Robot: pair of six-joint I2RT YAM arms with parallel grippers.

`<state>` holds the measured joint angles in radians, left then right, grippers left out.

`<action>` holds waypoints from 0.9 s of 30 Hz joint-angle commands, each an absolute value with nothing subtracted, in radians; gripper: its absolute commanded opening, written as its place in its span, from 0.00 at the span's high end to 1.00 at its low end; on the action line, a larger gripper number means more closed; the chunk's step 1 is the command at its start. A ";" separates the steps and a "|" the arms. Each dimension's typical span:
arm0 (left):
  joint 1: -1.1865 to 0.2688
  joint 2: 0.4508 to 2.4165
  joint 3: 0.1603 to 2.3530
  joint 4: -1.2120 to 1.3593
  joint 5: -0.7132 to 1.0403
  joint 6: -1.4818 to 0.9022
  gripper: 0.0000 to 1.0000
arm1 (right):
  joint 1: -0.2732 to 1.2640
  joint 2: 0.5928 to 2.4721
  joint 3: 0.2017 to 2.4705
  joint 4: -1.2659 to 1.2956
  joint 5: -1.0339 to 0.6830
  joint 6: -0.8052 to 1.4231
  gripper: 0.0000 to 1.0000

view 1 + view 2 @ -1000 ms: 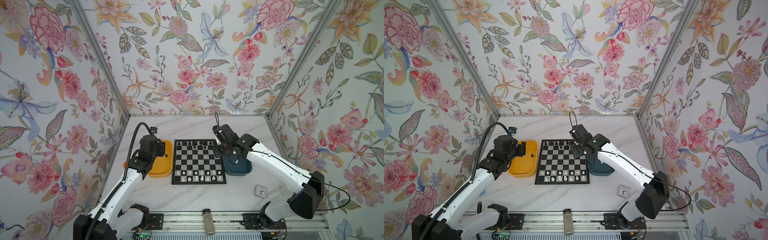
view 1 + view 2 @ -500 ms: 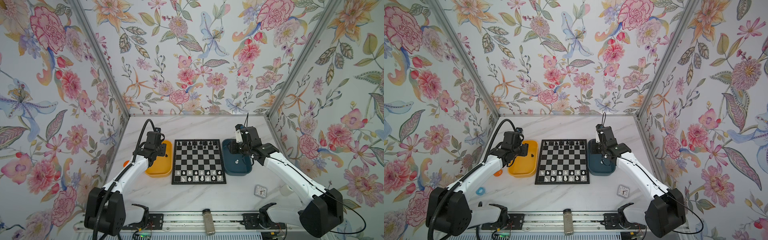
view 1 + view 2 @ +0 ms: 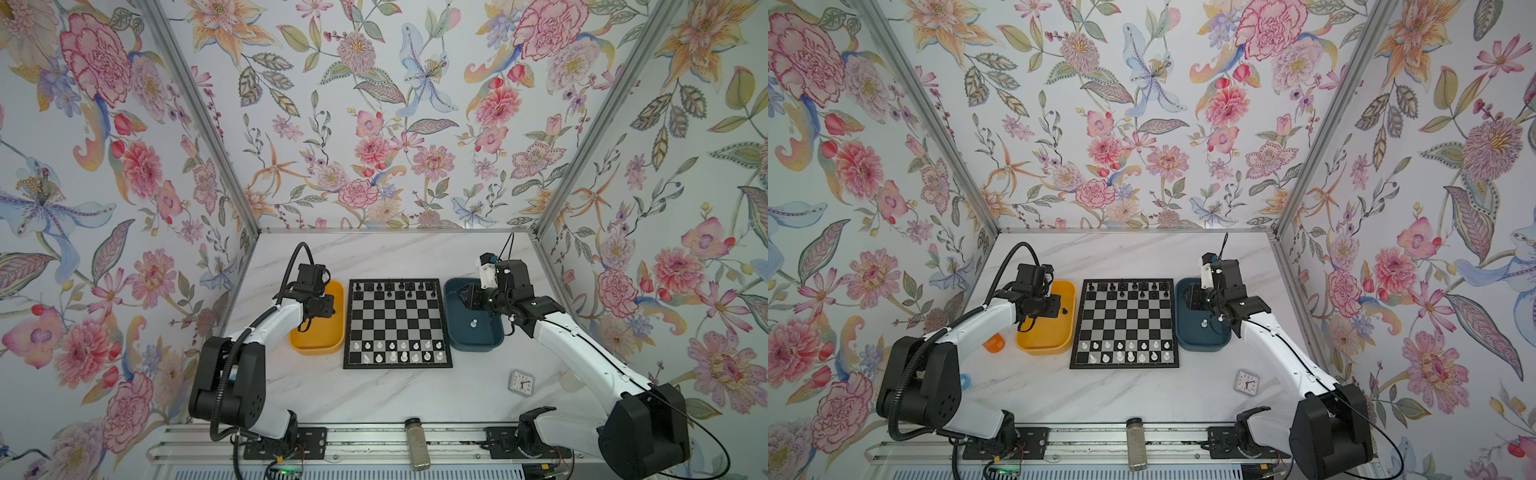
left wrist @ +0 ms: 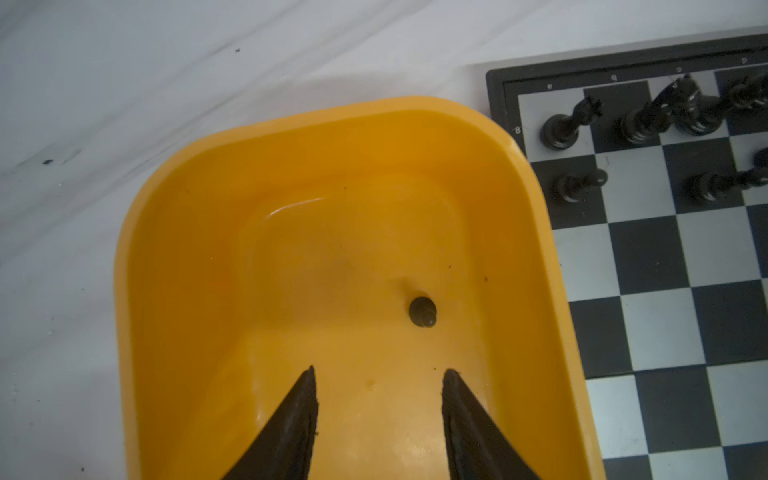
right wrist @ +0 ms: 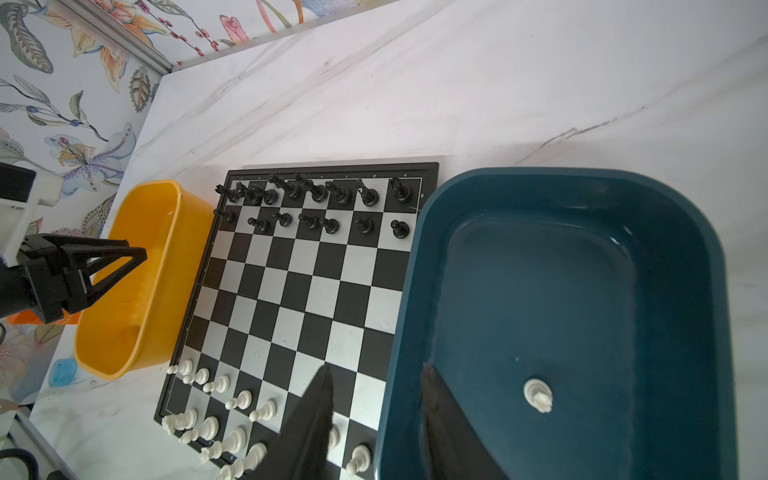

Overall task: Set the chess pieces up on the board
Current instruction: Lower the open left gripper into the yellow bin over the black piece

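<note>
Black plastic jaws of the left gripper (image 4: 376, 374) stand apart with nothing between them, narrower than a second ago, above the floor of the yellow tray (image 4: 124, 291). One black pawn (image 4: 422, 311) stands upright just ahead of the fingertips, near the tray's right wall.

The right gripper (image 5: 376, 370), also parted and empty, has left the far right corner of the board (image 3: 397, 324). It now hangs over the left wall of the blue tray (image 5: 415, 249), where a single white rook (image 5: 538, 395) waits. Probably a black piece was just set down, and each arm is now going for the one piece in its tray.

On the far two rows stand black chessmen (image 3: 388, 286), on the near two white chessmen (image 3: 399, 351), black seemingly a pawn short, white a rook. Both trays sit just beside the board's rim, so a lifted piece must clear a tray wall. The four middle rows are bare, giving open room.
</note>
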<state>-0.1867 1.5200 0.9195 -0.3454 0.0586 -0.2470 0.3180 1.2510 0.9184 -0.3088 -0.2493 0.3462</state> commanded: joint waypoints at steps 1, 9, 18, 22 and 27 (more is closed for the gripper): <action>-0.166 1.544 0.944 -0.322 0.126 -0.249 0.53 | 0.309 1.267 0.904 -0.269 -0.285 0.357 0.63; -0.155 1.603 0.954 -0.310 0.183 -0.249 0.56 | 0.304 1.290 0.905 -0.258 -0.303 0.358 0.64; -0.156 1.646 0.973 -0.318 0.198 -0.251 0.59 | 0.295 1.296 0.900 -0.253 -0.309 0.359 0.64; -0.155 1.665 0.981 -0.326 0.192 -0.251 0.61 | 0.291 1.299 0.899 -0.252 -0.310 0.358 0.64; -0.155 1.681 0.983 -0.319 0.181 -0.261 0.65 | 0.291 1.302 0.895 -0.250 -0.312 0.359 0.64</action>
